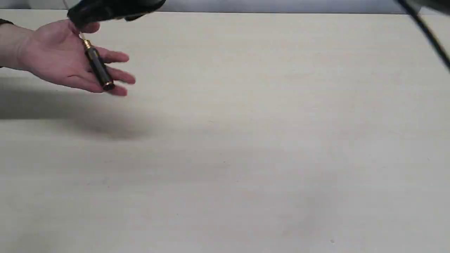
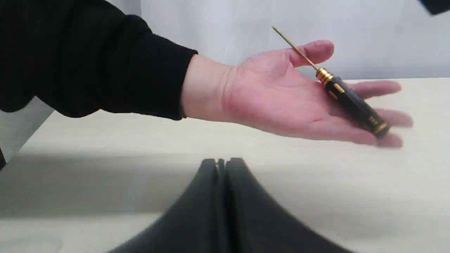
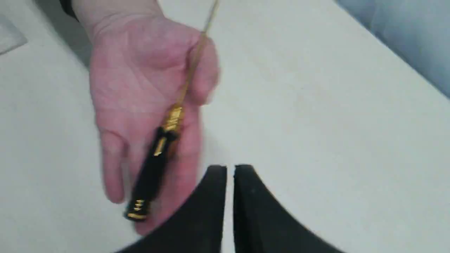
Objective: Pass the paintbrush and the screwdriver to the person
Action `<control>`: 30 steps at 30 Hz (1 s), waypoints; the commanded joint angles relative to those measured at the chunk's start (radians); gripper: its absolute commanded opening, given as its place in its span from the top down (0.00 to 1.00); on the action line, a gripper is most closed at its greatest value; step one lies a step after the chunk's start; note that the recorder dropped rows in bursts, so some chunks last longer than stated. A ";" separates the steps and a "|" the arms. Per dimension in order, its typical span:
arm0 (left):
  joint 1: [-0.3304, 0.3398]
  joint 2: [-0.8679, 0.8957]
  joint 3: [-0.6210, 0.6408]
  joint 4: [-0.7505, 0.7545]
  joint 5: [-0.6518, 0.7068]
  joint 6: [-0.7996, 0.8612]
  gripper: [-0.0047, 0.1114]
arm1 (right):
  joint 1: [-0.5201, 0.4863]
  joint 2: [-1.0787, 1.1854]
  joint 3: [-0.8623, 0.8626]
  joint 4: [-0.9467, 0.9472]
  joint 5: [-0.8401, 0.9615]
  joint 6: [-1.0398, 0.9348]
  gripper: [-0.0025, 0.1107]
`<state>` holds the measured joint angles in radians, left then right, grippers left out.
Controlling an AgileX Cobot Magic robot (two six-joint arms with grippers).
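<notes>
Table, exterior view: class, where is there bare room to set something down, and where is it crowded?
Bare: the whole table right of the person's hand and nearer the camera. Crowded: only the far-left corner, where the screwdriver lies on the open palm.

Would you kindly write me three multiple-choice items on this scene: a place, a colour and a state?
1. Where does the screwdriver lie? A. in a toolbox B. on the person's open hand C. on a shelf
2. What colour is its handle? A. red B. plain silver C. black with gold bands
3. How is the left gripper? A. shut and empty B. wide open C. shut on a brush
Answers: B, it rests across the palm; C, the grip is black with gold rings; A, its fingers meet with nothing between them.
</notes>
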<state>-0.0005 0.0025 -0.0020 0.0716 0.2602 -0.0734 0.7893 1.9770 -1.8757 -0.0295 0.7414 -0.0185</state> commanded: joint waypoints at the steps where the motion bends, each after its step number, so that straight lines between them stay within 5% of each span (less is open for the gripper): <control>1: -0.006 -0.002 0.002 -0.002 -0.012 -0.002 0.96 | -0.045 -0.109 0.055 -0.017 -0.021 0.008 0.94; 20: -0.006 -0.002 0.002 -0.002 -0.012 -0.002 0.96 | -0.171 -1.011 1.062 0.006 -0.599 0.086 0.94; 30: -0.006 -0.002 0.002 -0.005 -0.008 -0.002 0.96 | -0.171 -1.337 1.215 -0.045 -0.575 0.019 0.94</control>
<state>-0.0005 0.0025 -0.0020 0.0716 0.2602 -0.0734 0.6226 0.6918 -0.6669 -0.0505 0.1805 0.0294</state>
